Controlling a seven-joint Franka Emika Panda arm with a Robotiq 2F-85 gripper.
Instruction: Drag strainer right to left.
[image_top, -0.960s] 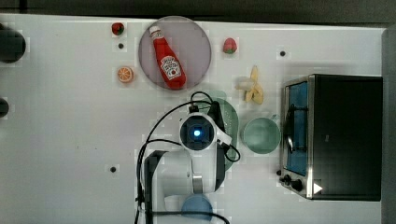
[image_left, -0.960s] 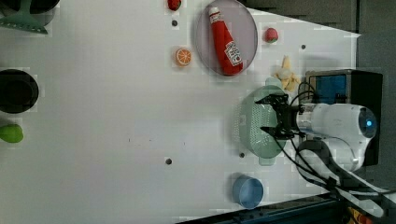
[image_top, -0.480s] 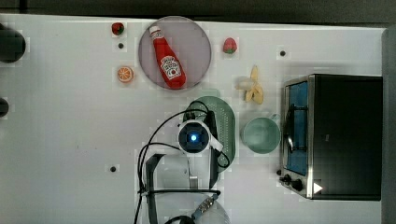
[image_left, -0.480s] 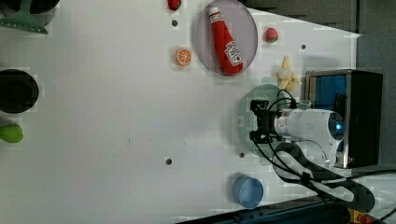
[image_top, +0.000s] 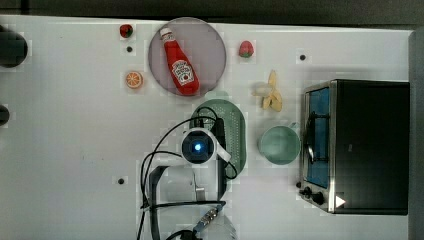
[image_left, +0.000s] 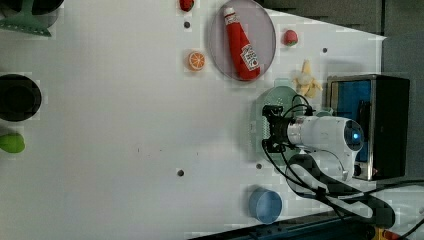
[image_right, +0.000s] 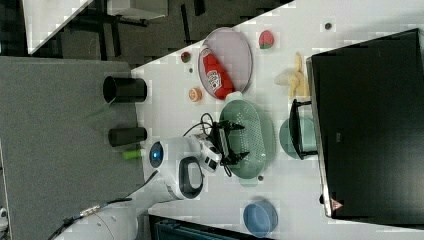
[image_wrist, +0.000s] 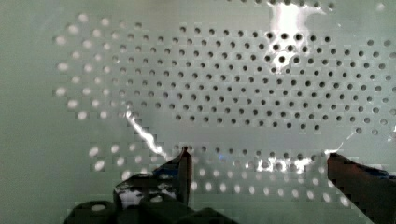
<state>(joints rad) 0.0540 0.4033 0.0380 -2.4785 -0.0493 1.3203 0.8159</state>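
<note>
Pale green plastic is what we are looking at up close: the strainer (image_wrist: 224, 93), its grid of small holes spread across the wrist view, and the gripper (image_wrist: 257, 163) is reaching down inside it with both fingers spread wide, nothing between them. In the right view we are seeing the gripper (image_right: 231, 141) lowered into the strainer (image_right: 255, 140) near its rim on the arm's side, jaws apart. From the top view, the strainer (image_top: 235, 132) is sitting on the white counter (image_top: 65, 150) near the middle, partly covered by the arm. Taking the strainer as our clock centre in the top view, the grey-lilac plate (image_top: 210, 45) with the ketchup bottle (image_top: 179, 70) lying on it is at about eleven o'clock, the banana (image_top: 271, 92) is at about two, and the round green cup (image_top: 279, 145) is just beside it at three, with the toaster oven (image_top: 365, 145) further out that way. The orange slice (image_top: 133, 80) is lying off at ten o'clock.
</note>
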